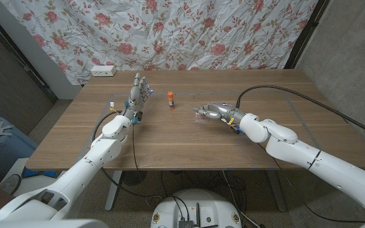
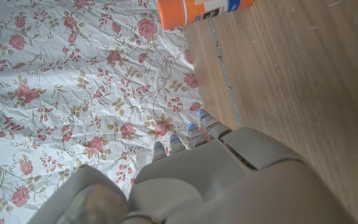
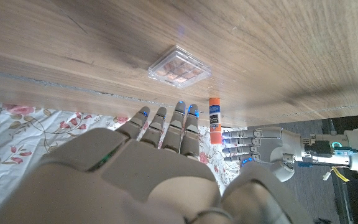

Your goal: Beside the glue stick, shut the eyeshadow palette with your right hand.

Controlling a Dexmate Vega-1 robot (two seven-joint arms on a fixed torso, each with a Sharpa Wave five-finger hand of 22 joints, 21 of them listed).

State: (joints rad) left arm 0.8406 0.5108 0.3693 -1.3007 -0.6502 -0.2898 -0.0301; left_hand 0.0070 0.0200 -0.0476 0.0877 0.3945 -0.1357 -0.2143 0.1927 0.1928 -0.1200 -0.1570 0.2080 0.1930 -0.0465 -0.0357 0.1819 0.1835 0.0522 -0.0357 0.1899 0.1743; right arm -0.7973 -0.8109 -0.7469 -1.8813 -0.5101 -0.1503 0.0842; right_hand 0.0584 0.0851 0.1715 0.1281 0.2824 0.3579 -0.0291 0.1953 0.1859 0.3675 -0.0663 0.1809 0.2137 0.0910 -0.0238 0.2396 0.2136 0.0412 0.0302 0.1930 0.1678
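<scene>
We saw our right hand [image 1: 215,112] reaching in over the wooden table [image 1: 170,149] from the right, its fingers [image 3: 166,127] held straight, side by side and a little apart, gripping nothing. From the head view it hovered at the eyeshadow palette [image 1: 201,116], covering part of it; in the right wrist view the palette [image 3: 180,65] lay on the wood just beyond our fingertips, apart from them, a small clear case with rows of pinkish pans showing through. Whether its lid was down we could not tell. Our left hand [image 1: 137,95] stood on the left of the table, palm upright, fingers extended upward and spread, empty. Between our two hands, a little farther back, stood the glue stick [image 1: 170,99], upright, orange with a white label, near the palette but not touching it; its orange end also showed in the left wrist view [image 2: 197,11]. A small white plug on yellow wires hung from our left wrist. At the far left corner of the table sat a white power strip [image 1: 102,70], and behind it all hung a floral cloth [image 1: 170,31]
</scene>
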